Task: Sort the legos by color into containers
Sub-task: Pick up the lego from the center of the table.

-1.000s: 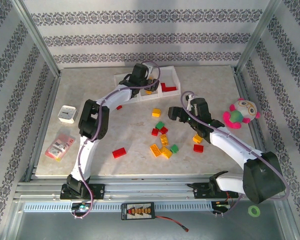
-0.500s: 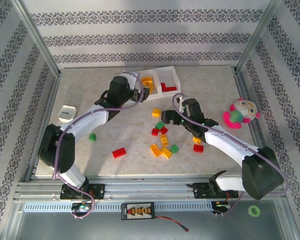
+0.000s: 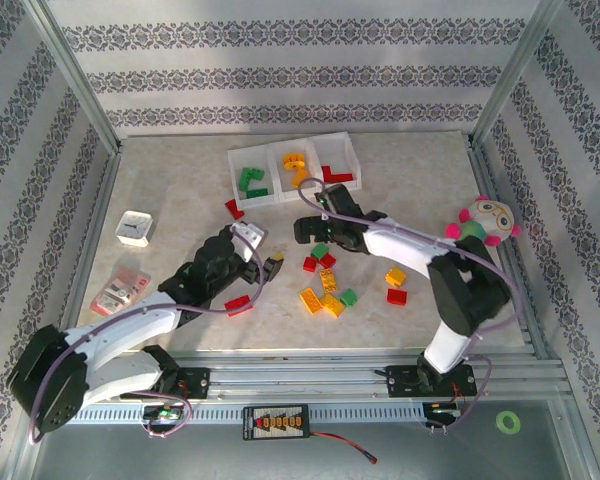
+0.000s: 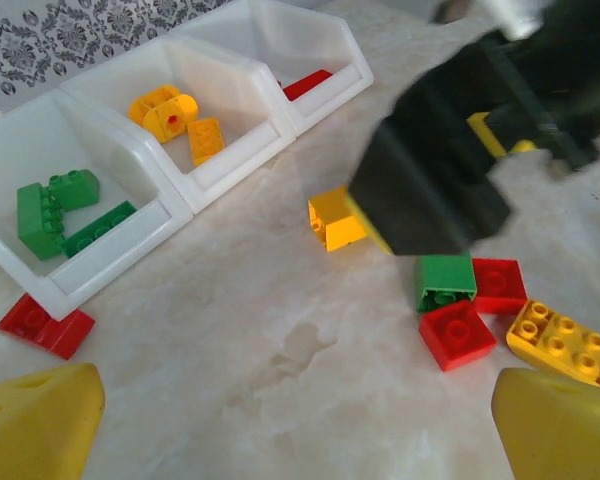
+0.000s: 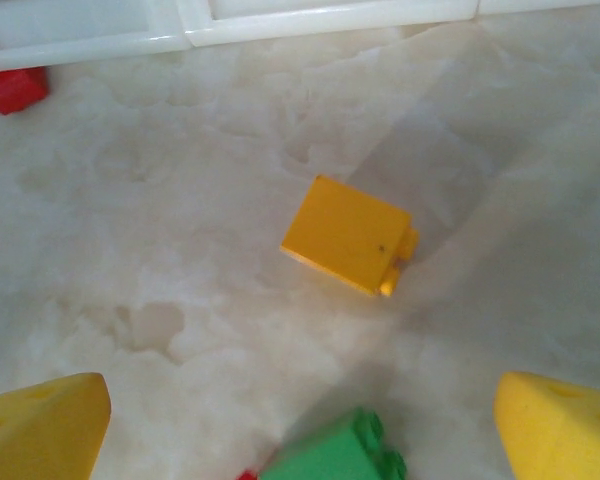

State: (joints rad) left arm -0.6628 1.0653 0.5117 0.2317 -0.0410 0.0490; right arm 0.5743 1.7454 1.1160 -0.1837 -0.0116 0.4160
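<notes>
Three joined bins [image 4: 235, 175] at the back. The left one's got three green bricks [image 4: 40, 220], the middle has orange ones [image 4: 170, 112], the right has red [image 4: 305, 85]. About a dozen loose bricks [image 3: 328, 282] in red, green and orange sit mid-table [image 3: 180, 170], plus one plush toy [image 3: 478, 228] off right. Left gripper [image 4: 298, 425] is spread wide, holding nothing. Right gripper [image 5: 300, 430] is the same, hovering by a lone orange brick [image 5: 345, 235].

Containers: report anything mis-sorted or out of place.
Nothing is mis-sorted: the containers hold green bricks left, yellow-orange bricks middle, red bricks right. One stray red brick lies on the table beside the green compartment's front corner, outside it.
</notes>
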